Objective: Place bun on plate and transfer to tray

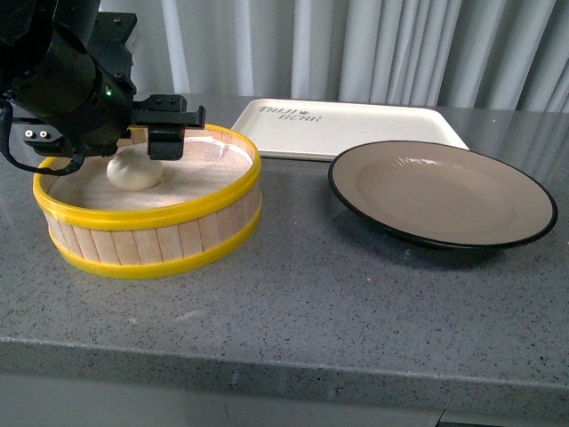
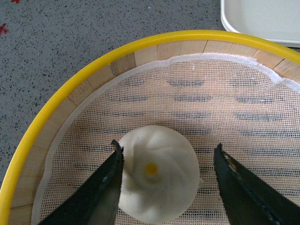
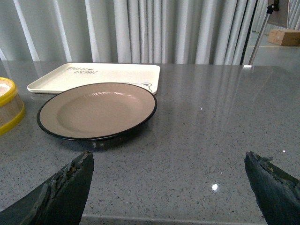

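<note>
While the bun (image 2: 157, 173) sits in the left basket (image 1: 151, 236) between the spread jaws of the left gripper (image 2: 168, 147) (one just beside it), close gently so it isn't squashed

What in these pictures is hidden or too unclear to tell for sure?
- Front view: the left end effector and its arm cover part of the bun and the far-left rim of the steamer basket.
- Left wrist view: the end effector overlaps the bun's side, so contact is unclear.
- Front view: lettering on the tray is too small to read.
- Right wrist view: the plate hides part of the tray's print.
</note>
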